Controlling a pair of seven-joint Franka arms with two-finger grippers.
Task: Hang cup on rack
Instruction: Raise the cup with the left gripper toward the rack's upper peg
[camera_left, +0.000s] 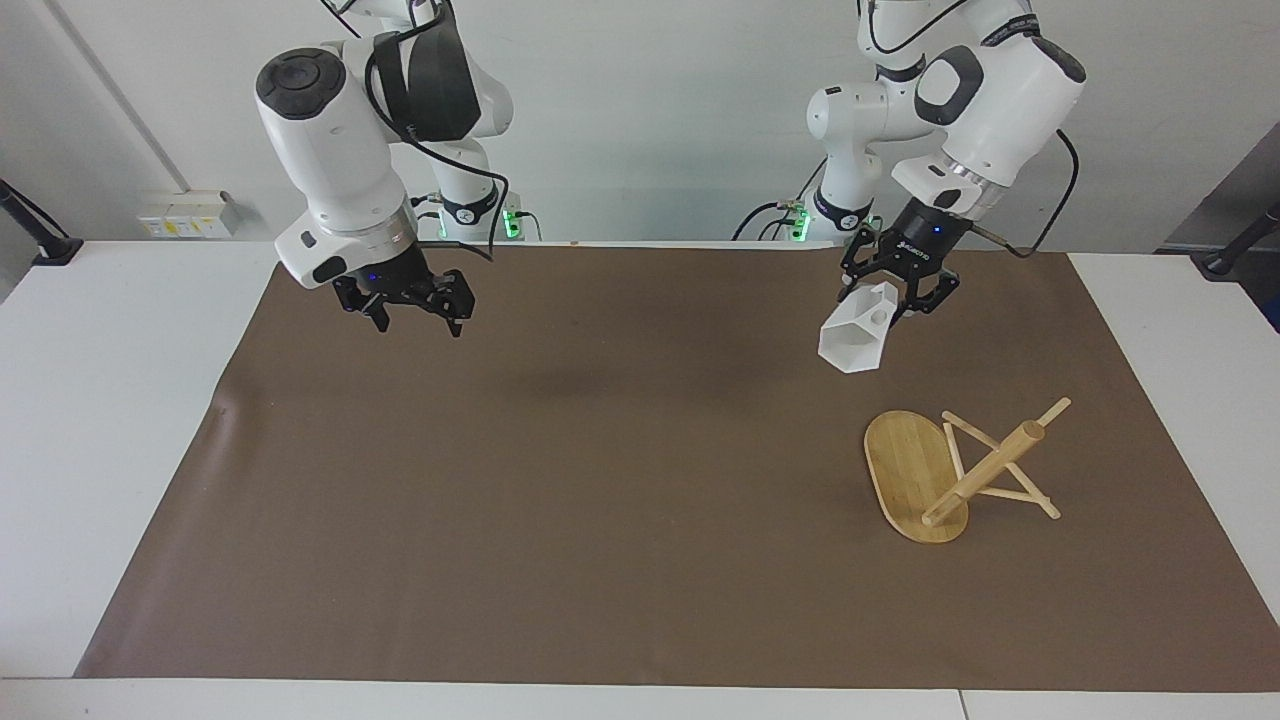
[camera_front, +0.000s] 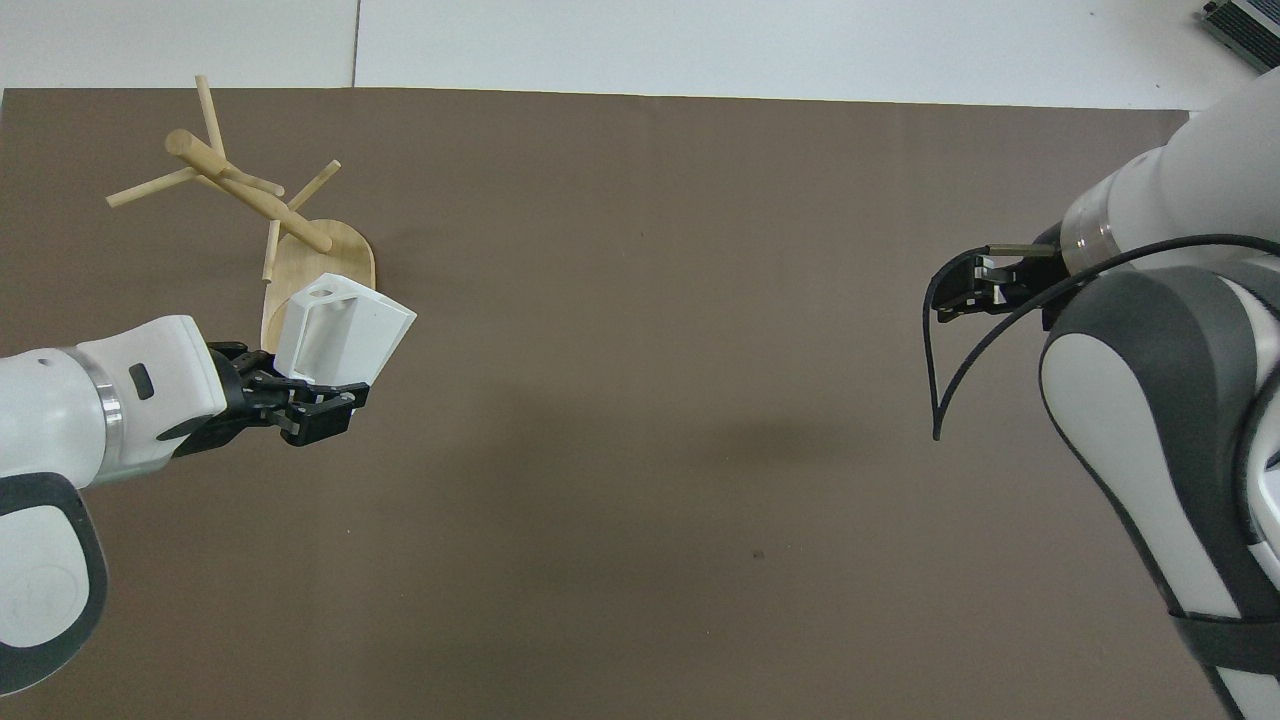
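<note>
The cup (camera_left: 852, 340) is up in the air, clamped at its handle end in the left gripper (camera_left: 893, 297), mouth tilted down over the mat (camera_left: 600, 480); so the pickup is done. The rack (camera_left: 950, 470) stands below the gripper's level, toward the table's edge away from the robots, pegs bare, so carrying and hooking the handle's hole onto a peg remain. The right gripper (camera_left: 410, 308) waits with its fingers apart, over the mat toward its own end.

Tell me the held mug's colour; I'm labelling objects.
White all over; the mug shows best in the facing view.
</note>
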